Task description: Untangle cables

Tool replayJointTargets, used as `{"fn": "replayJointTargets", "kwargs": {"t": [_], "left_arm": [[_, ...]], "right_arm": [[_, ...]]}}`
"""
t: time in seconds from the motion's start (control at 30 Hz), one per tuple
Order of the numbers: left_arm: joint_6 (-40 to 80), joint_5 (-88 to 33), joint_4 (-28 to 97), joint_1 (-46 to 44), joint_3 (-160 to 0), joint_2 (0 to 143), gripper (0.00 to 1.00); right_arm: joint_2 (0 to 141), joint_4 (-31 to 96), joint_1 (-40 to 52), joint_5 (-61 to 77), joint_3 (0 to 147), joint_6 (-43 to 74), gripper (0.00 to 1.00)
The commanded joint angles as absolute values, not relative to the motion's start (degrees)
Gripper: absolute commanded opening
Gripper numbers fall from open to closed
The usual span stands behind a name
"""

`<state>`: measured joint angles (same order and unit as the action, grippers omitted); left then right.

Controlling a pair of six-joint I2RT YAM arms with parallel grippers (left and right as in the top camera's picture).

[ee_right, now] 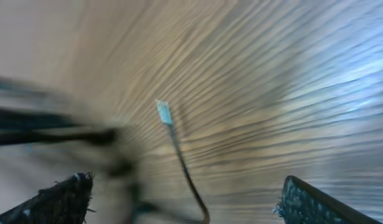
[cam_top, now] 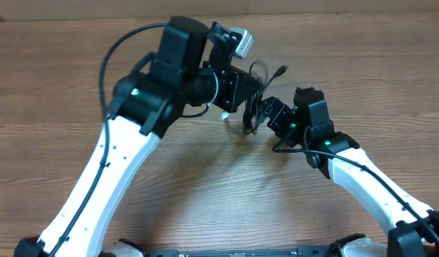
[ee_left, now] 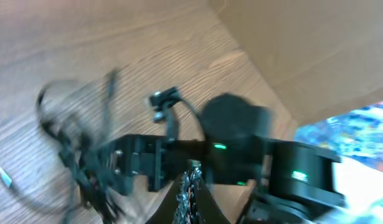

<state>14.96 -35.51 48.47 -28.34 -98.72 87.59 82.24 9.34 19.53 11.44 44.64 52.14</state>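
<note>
Between the jaws, the cables [cam_top: 253, 107] seem knotted together; none looks free yet. Right jaws are spread. Left jaws are shut.

Overhead: fixed, straight down, far enough back to take in the table [cam_top: 362, 64], left arm [cam_top: 126, 157] and right arm [cam_top: 369, 185], bases cut off. Left wrist: high, blurred, faces right across the wood at the right arm. Right wrist: very near the wood, blurred, looking past its own fingers [ee_right: 60, 199]. All three share the cables [cam_top: 256, 100] mid-table.
</note>
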Motion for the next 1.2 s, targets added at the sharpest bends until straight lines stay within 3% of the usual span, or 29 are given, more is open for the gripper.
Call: {"fn": "replayJointTargets", "kwargs": {"t": [0.0, 0.17, 0.27, 0.3, 0.37, 0.4, 0.53, 0.63, 0.67, 0.7, 0.87, 0.93, 0.97, 1.03, 1.17], "left_arm": [[15.5, -39.0, 47.9, -26.9, -100.3, 82.4, 0.04], [15.4, -38.3, 48.0, -21.8, -100.3, 78.3, 0.04], [15.5, -35.8, 49.5, -19.3, -100.2, 77.7, 0.08], [15.5, -33.7, 50.7, -19.1, -100.2, 78.0, 0.20], [15.8, -25.3, 55.3, -19.2, -100.2, 79.2, 0.54], [16.5, -23.9, 56.3, -19.2, -100.2, 79.7, 0.58], [24.5, -14.8, 61.4, -19.2, -100.2, 83.2, 0.49], [33.5, -10.0, 65.8, -19.2, -100.2, 86.9, 0.58], [35.4, -10.1, 66.7, -19.3, -99.8, 88.8, 0.85], [36.2, -10.4, 66.8, -19.4, -99.6, 89.9, 1.00], [36.2, -15.1, 67.2, -20.2, -99.5, 98.8, 0.98], [36.5, -15.1, 67.9, -20.3, -99.5, 102.2, 0.57], [38.3, -15.1, 68.7, -20.3, -99.5, 104.0, 0.49], [44.9, -14.8, 70.6, -20.3, -99.5, 108.8, 0.39], [50.0, -14.8, 71.5, -20.4, -99.5, 114.8, 0.39]], "right_arm": [[82.5, 10.3, 19.4, 2.3, 45.8, 52.1, 0.97], [82.5, 16.7, 18.7, -4.5, 45.8, 52.0, 0.98], [82.5, 17.7, 18.5, -1.7, 45.8, 45.0, 1.00], [82.5, 17.8, 18.5, -0.1, 45.8, 42.0, 1.00], [82.5, 20.1, 18.4, 0.4, 45.8, 38.5, 1.00], [82.5, 21.2, 18.5, 0.0, 45.8, 38.5, 1.00], [82.5, 23.4, 18.5, 0.1, 45.8, 38.5, 1.00], [82.5, 23.9, 18.5, 0.1, 45.7, 38.5, 1.00], [82.5, 24.0, 18.5, 0.1, 45.7, 38.5, 1.00], [82.5, 24.1, 18.5, 0.1, 45.7, 38.5, 1.00], [82.5, 25.3, 18.5, 0.1, 45.7, 38.5, 1.00], [82.5, 26.5, 18.5, 0.1, 45.7, 38.5, 1.00], [82.5, 26.8, 18.5, 0.1, 45.7, 38.5, 1.00], [82.5, 26.9, 18.5, 0.1, 45.7, 38.5, 1.00], [82.5, 26.9, 18.5, 0.1, 45.7, 38.5, 1.00]]}}
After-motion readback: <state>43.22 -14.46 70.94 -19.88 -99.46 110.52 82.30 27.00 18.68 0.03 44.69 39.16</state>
